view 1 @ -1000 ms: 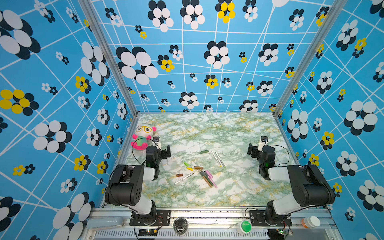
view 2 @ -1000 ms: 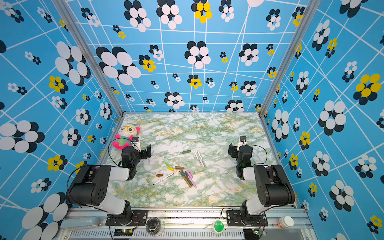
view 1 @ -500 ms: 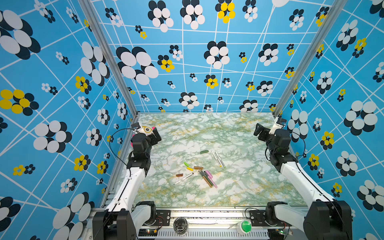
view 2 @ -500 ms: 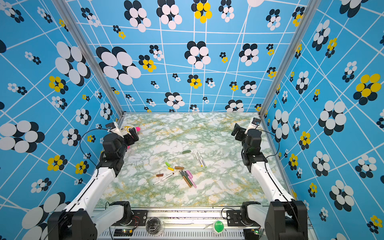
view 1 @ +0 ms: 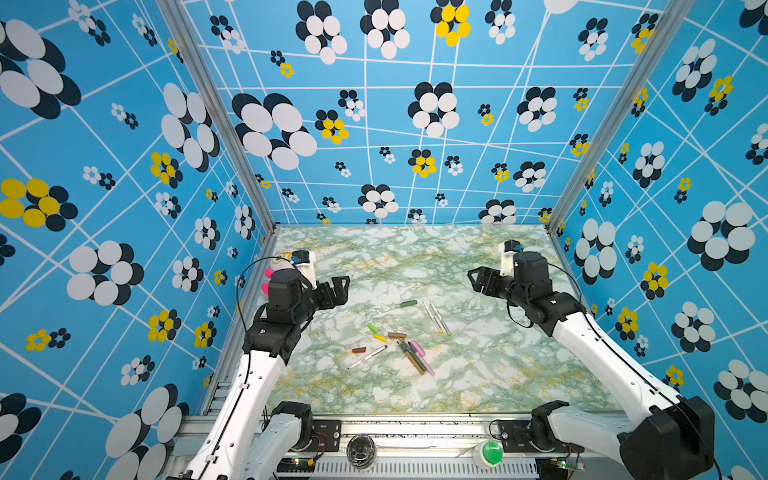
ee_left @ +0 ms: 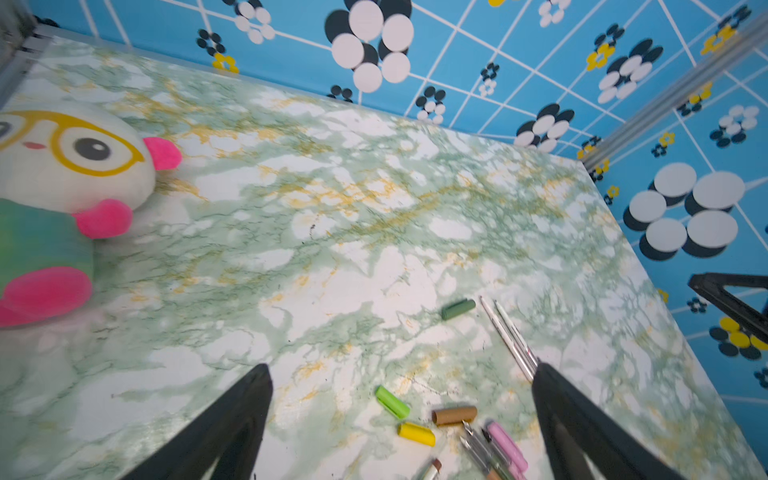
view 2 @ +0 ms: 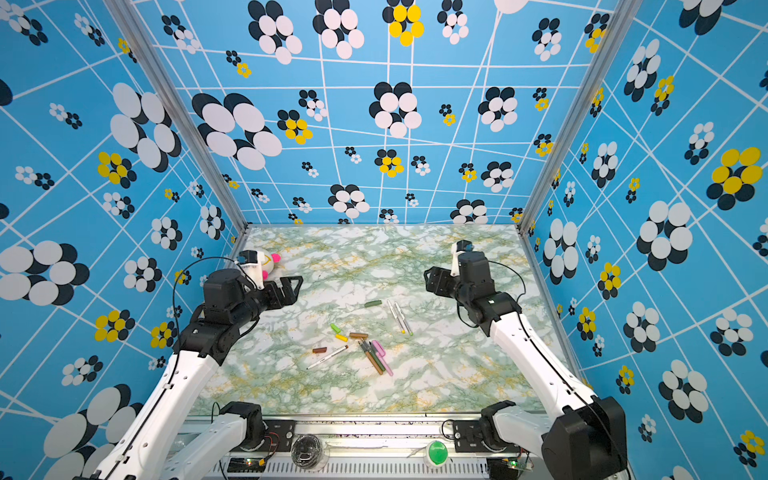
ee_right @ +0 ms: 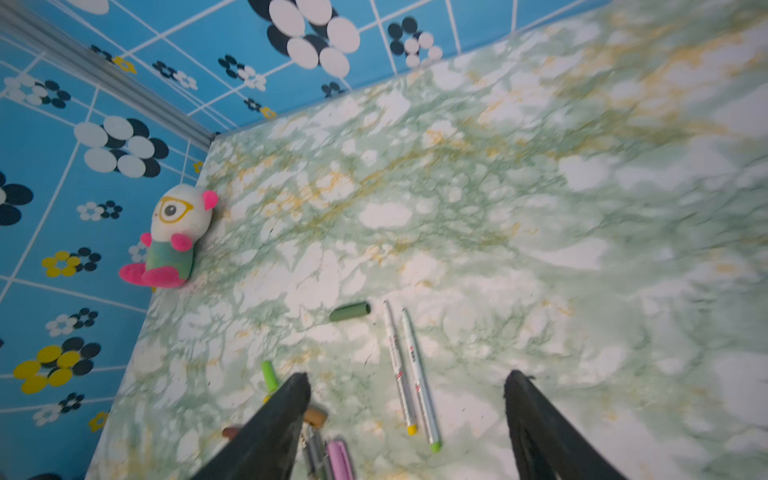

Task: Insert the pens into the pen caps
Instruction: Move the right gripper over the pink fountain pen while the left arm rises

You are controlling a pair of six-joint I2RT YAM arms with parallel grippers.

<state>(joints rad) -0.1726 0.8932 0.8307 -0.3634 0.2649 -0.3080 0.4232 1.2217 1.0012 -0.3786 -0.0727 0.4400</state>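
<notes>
Frankly, you are at the very start: as far as these views show, no pen is clearly seated in its cap. Your left pincer [view 1: 343, 291] and your right pincer [view 1: 474, 281] both hang above the green-veined marble-patterned table [view 1: 374, 257]. Their jaws are spread wide and empty, one to each side of the scatter and well apart from it.

Everything you need lies loose in the middle of the table. The stubby dark-green plastic cap [view 1: 408, 304] lies alone, near the nib ends of two thin white-barrelled pens. These are the yellow-ended pen [view 1: 432, 316] and the light-green-ended pen [view 1: 440, 319], resting side by side with tips bare.

Nearer the arms' bases, the light-green cap [view 1: 372, 328], the yellow cap [view 1: 379, 338] and the tan cap [view 1: 397, 335] sit close together. The brown cap [view 1: 359, 350] lies just beside the brown-ended white pen [view 1: 368, 357].

Next to these, the three coloured-barrel pens [view 1: 415, 360], dark green, tan and pink, lie bundled and touching. The left wrist view shows bare nibs on at least two of them. The pink cap [view 1: 417, 348] lies at the pink pen's far end, and you cannot tell whether it is merely alongside or already pushed on.

So count six pairings left, five at best. Each will likely need one pincer on a pen and the other on its matching cap. The bundle probably wants separating first.
</notes>
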